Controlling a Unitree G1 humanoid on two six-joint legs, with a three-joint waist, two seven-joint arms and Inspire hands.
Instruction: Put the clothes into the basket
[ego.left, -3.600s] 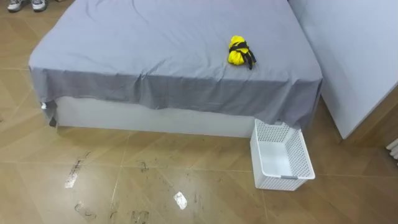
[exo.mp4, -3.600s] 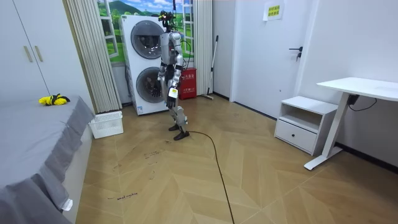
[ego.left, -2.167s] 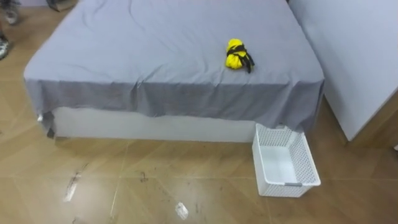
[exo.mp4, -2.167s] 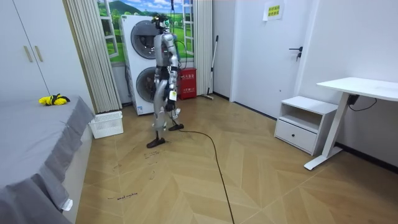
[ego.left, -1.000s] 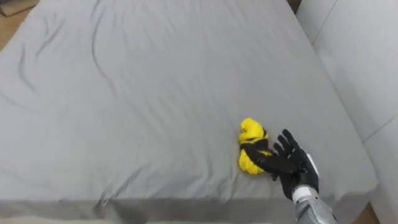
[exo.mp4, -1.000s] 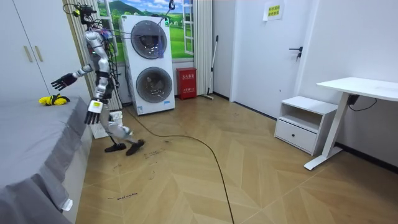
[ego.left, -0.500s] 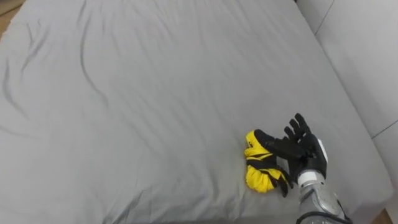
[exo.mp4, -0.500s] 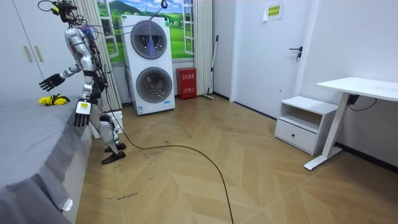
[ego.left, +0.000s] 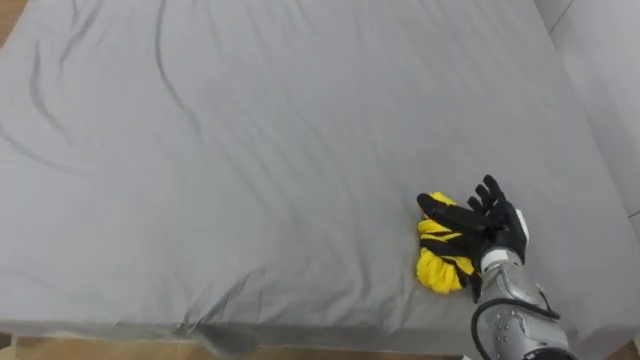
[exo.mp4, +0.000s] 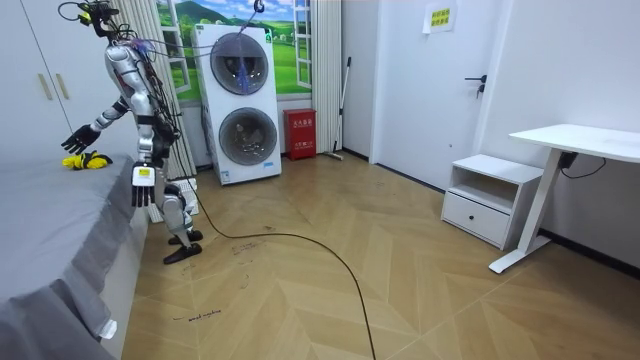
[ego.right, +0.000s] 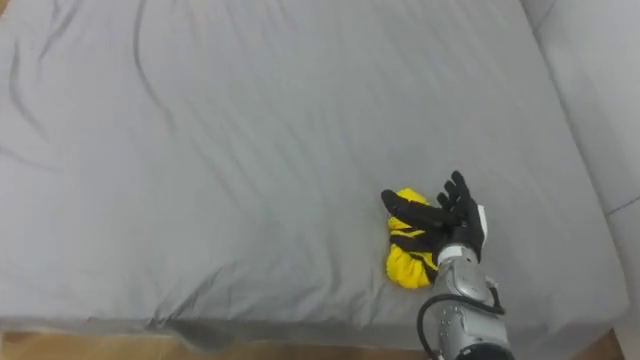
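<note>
A bed (ego.left: 250, 150) covered with a grey sheet is seen from above. A small bundle of yellow clothes (ego.left: 438, 268) with black bands lies on it, close to the near edge and towards the near right corner. The right hand (ego.left: 497, 228) is laid against the right side of the bundle and touches it. Its fingers (ego.left: 489, 190) are held straight and spread, pointing away from the robot, and the thumb is stretched across the top of the yellow cloth. Nothing is gripped: the hand is open and the bundle rests on the sheet. Long creases are seen in the sheet towards the far left corner. A pale panel (ego.left: 600, 70) runs along the bed's right edge.

In the room view the robot is seen standing at the edge of the bed, facing it, with its right arm held out over the mattress by the clothes. The left hand (exo.mp4: 140, 188) is hung at its side with the fingers loose and pointing down, and nothing is held in it. A white basket (exo.mp4: 187, 190) is set on the floor by the bed's corner, partly hidden behind the robot's legs and well apart from the clothes. Two stacked washing machines (exo.mp4: 240, 100) are seen behind the robot. A white desk (exo.mp4: 585, 140) and a low cabinet (exo.mp4: 490, 195) are placed at the room view's right.
</note>
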